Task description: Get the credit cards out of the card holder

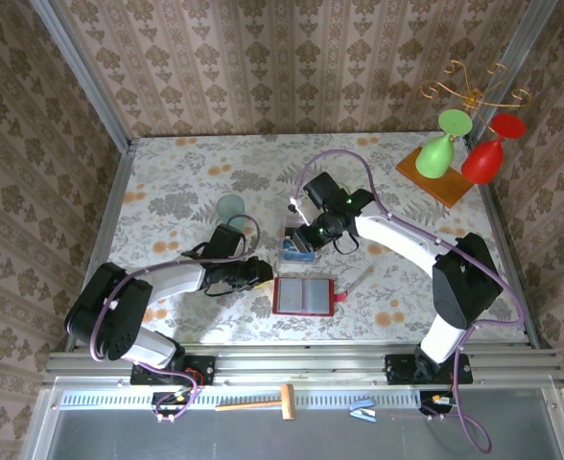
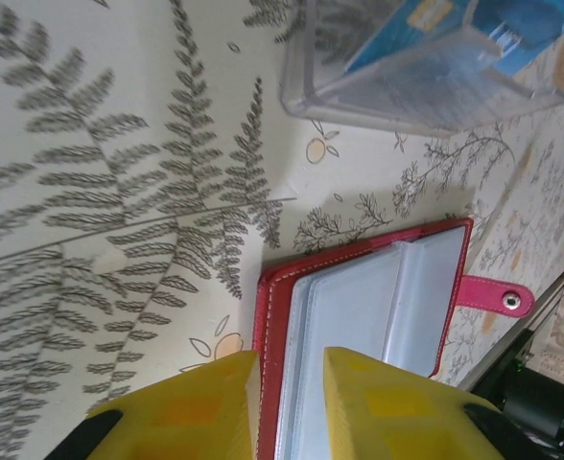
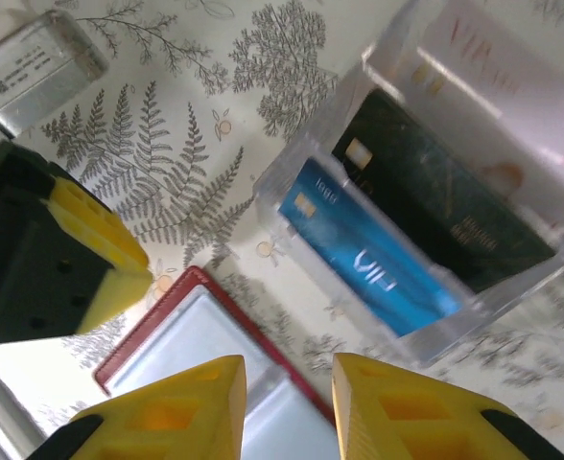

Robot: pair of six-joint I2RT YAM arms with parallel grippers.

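Observation:
The red card holder lies open and flat on the table, its grey pocket panels facing up. My left gripper is at its left edge, and its yellow fingers stand a little apart, astride the red border. My right gripper is open and holds nothing. It hovers over the clear plastic box. In that box stand the bright blue card, a dark card and the white-pink card.
The clear box sits just behind the holder. A teal glass stands at mid-left. A green glass and a red glass hang from a gold rack on a wooden board at back right. A faint streak on the tablecloth shows right of the holder.

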